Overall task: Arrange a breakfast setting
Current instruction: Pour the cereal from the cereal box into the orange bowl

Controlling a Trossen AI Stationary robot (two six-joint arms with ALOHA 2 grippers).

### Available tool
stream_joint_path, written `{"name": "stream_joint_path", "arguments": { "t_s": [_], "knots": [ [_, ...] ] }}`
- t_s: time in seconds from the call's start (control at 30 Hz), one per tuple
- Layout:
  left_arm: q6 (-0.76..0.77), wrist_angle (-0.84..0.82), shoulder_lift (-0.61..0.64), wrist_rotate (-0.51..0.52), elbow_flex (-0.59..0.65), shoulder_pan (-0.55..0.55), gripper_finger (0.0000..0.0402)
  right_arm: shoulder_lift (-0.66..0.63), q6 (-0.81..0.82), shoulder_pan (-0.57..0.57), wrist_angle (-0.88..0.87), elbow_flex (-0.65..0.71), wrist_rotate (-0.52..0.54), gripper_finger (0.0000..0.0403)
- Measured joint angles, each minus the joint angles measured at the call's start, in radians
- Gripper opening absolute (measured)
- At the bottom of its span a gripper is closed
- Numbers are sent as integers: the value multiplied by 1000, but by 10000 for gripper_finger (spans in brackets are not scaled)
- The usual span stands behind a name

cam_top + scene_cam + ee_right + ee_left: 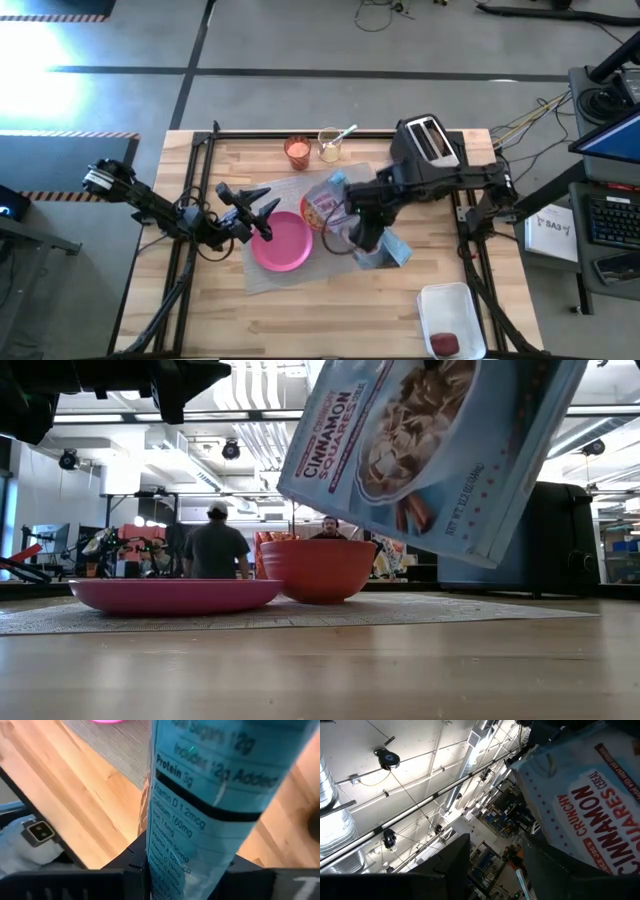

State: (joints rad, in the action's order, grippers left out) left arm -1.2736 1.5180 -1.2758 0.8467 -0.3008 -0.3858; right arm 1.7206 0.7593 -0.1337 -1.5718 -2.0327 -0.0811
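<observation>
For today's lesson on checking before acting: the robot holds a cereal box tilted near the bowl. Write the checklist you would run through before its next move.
1. Right gripper shut on cereal box: ok.
2. Box tilted above orange-red bowl: ok.
3. Bowl upright on grey mat, beside pink plate: ok.
4. Cereal already in bowl: ok, some shows in the high view.
5. Left gripper clear of the box, open above the plate's edge: ok.
6. Box flap open: cannot tell.

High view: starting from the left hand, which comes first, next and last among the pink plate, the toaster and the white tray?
Measured from the left hand:
1. Pink plate, right beside the hand, mid-table.
2. Toaster, at the table's far right edge.
3. White tray, at the near right corner.
</observation>
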Motion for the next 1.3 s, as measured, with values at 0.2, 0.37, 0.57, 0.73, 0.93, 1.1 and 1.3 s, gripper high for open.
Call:
{"name": "stream_joint_path", "arguments": {
  "t_s": [0.2,0.37,0.57,0.73,0.93,1.1,1.3],
  "knots": [
    [0,0,0,0,0,0,162,0,76,-103,0,0,140,90],
    [3,0,0,0,0,0,162,0,161,-203,0,0,319,90],
    [7,0,0,0,0,0,162,0,304,-329,1,0,562,90],
    [7,0,0,0,0,0,162,0,415,-425,3,41,710,90],
    [7,0,0,0,0,0,162,2,560,-498,2,147,787,90],
    [40,1,0,-72,0,3,162,2,641,-526,1,219,886,90],
    [417,0,0,-278,-28,5,162,2,627,-530,1,237,971,90]
  ]
}}
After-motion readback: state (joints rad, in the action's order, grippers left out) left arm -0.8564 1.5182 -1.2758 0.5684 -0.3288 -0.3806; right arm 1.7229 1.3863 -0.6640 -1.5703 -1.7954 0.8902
